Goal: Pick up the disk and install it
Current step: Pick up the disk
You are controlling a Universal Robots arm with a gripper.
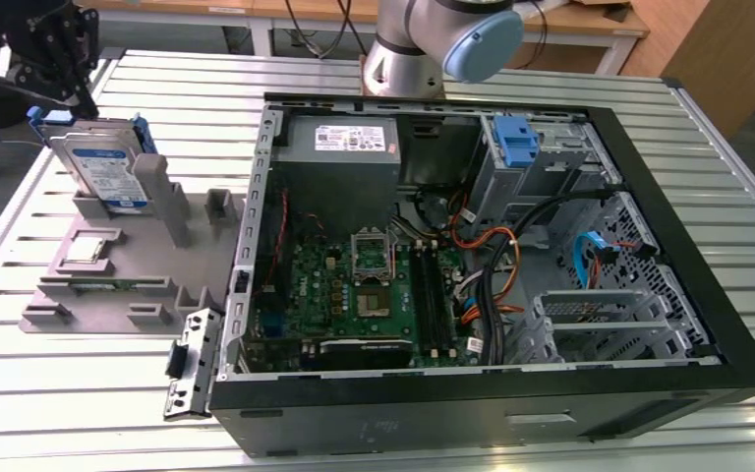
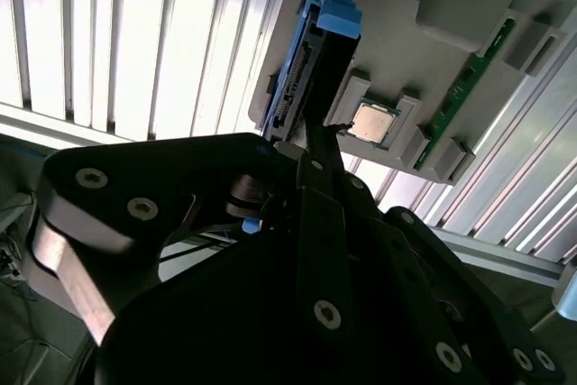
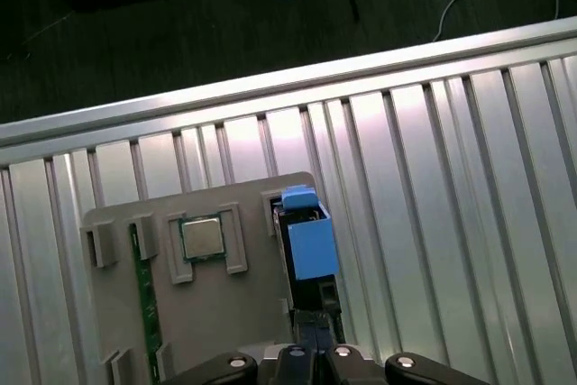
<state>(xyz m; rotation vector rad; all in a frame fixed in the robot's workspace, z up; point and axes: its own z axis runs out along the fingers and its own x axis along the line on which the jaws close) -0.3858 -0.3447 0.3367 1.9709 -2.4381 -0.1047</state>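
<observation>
1. On the exterior view's left, over the grey holder (image 1: pixel 154 267), the end effector (image 1: pixel 60 96) hangs just above the disk (image 1: pixel 99 169). It is pressed together.
2. The disk stands on edge in a slot of that holder, with its white-and-blue label showing and blue rails framing it.
3. A small square chip (image 1: pixel 89 246) lies flat in a pocket of the same holder, near the disk.
4. The holder rests on a slatted metal surface (image 1: pixel 63 393). Beside it, toward the exterior view's right, an open computer case (image 1: pixel 676 202) lies with its board exposed.
5. Judging by this, the task is at its start. The disk is not yet lifted, so both pickup and installation remain.
</observation>
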